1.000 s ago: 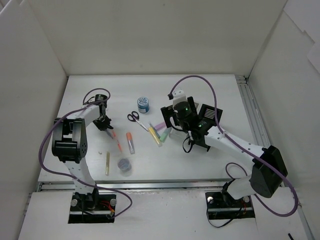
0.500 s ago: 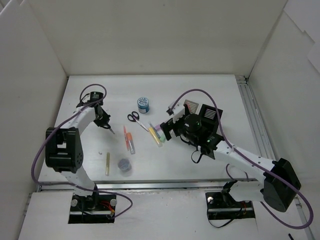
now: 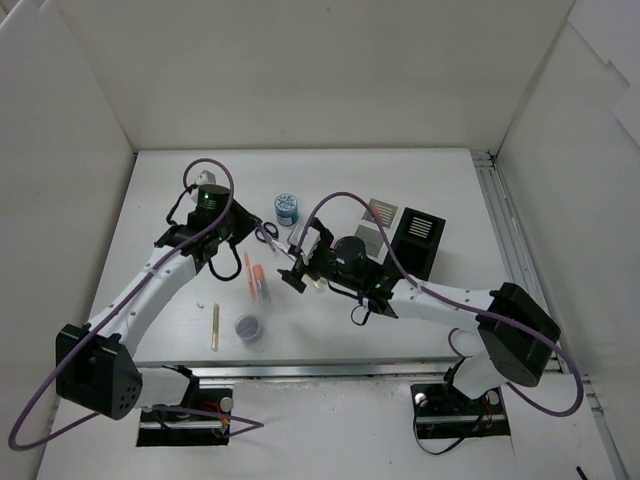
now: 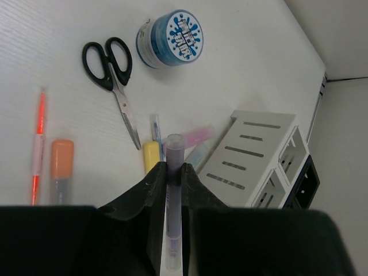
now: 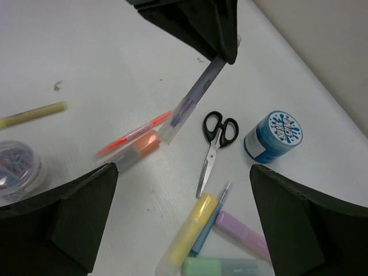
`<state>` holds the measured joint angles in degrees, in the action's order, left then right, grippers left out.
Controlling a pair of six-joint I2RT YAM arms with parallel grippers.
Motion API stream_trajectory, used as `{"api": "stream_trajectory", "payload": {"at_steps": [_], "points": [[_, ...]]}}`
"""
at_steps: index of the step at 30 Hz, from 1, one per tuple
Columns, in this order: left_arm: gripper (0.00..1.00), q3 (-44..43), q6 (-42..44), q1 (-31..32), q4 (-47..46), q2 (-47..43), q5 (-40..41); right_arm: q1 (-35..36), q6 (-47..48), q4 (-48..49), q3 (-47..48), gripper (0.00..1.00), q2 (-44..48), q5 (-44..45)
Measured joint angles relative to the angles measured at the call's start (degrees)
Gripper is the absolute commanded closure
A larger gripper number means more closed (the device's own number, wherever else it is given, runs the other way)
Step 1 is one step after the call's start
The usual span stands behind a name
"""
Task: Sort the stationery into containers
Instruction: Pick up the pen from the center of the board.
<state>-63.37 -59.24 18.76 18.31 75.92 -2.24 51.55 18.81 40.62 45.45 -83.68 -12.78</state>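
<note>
Left end effector (image 4: pixel 172 170) was clamped near one end of the thin lilac plastic pen (image 4: pixel 173 147), likely light, stiff, slick; right end effector (image 5: pixel 184 225) stood apart, empty.

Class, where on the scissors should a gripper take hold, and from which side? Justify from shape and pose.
Grip the scissors at the neck, just below the black loops, coming straight down with jaws across the closed blades. They lie flat on the table, slim there, and the tip lies close to the yellow marker.

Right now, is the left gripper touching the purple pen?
Touching. Left wrist view: jaws of the left gripper clamp the purple pen on both sides, no gap.
</note>
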Motion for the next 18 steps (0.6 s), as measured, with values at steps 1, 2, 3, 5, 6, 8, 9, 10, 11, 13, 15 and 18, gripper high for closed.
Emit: {"api": "stream_trajectory", "payload": {"at_steps": [1,2,3,5,6,8,9,10,11,13,15,18], "points": [[1.0,0.6,-0.7,0.7,-0.4,-0.6,0.1,0.2,0.4,1.1,0.3,0.04,-1.0,0.8],[1.0,1.3,-1.4,1.3,-0.8,-1.3,0.2,0.5,0.8,2.4,0.5,0.04,-2.1,1.7],[1.0,1.8,-2.1,1.8,-0.9,-1.9,0.3,0.7,1.0,3.8,0.6,0.04,-3.1,2.4],[1.0,2.4,-3.3,2.7,-1.2,-2.7,1.4,1.4,1.4,5.9,0.7,0.06,-4.8,3.5],[1.0,2.5,-3.9,3.1,-1.3,-3.0,2.1,1.7,1.5,6.8,0.8,0.07,-5.6,4.1],[1.0,2.5,-4.8,4.0,-1.8,-3.5,2.9,2.2,1.7,8.3,1.1,0.13,-6.9,5.3],[1.0,2.5,-5.2,4.4,-1.9,-3.6,3.3,2.4,1.7,9.0,1.4,0.17,-7.5,6.1],[1.0,2.6,-5.6,4.9,-2.2,-3.8,3.7,2.6,1.8,9.7,1.8,0.22,-8.1,6.7],[1.0,2.7,-5.9,5.4,-2.4,-4.1,4.1,2.6,1.8,10.4,2.3,0.27,-8.7,7.4],[1.0,3.1,-6.4,6.1,-2.7,-4.5,4.9,2.9,1.8,12.1,2.9,0.4,-9.8,8.6],[1.0,3.3,-7.0,6.6,-2.7,-4.9,5.8,2.9,1.6,13.5,3.1,0.5,-10.4,9.4],[1.0,3.4,-7.4,7.2,-2.8,-5.4,6.9,3.0,1.2,15.3,3.1,0.68,-11.0,10.4]]}}
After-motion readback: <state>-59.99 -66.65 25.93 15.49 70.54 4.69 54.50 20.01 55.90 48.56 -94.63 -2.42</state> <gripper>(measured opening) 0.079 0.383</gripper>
